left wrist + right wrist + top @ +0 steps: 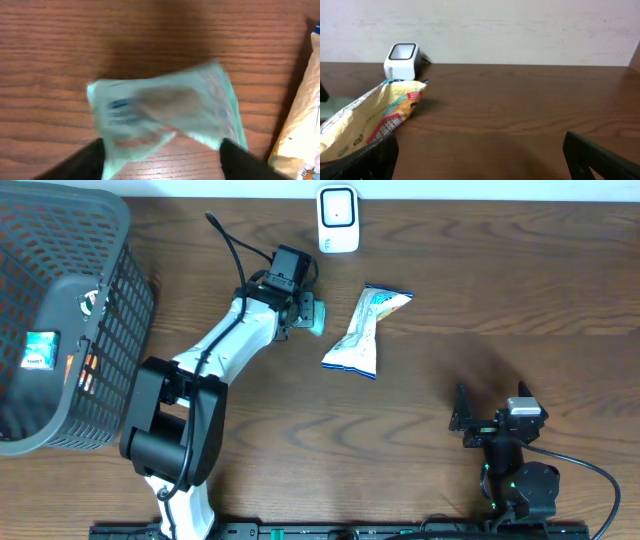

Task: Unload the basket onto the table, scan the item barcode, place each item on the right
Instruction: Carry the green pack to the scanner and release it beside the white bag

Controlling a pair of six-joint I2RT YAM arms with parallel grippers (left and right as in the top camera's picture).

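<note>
Looking down from above, the left gripper sits a bit left of the frame's centre, with a small teal packet right at its tip. In the left wrist view that packet fills the middle of the picture, but it's badly blurred. I can make out blue and red print, though no barcode. The two black fingers poke up from the bottom edge, set well apart, with the packet's lower edge between them. So the jaws are about half open and nothing looks pinched. Whether the packet is actually brushing a finger, I honestly can't tell.

The white scanner stands at the top middle of the overhead shot, above and a little right of the packet, not touching it. A pale snack bag lies slanted just right of the packet, and its edge also shows at the right side of the left wrist view.

The right gripper is parked down in the lower right, well away from everything, with its jaws fully spread and nothing between them. A dark mesh basket fills the upper left corner of the wooden table.
</note>
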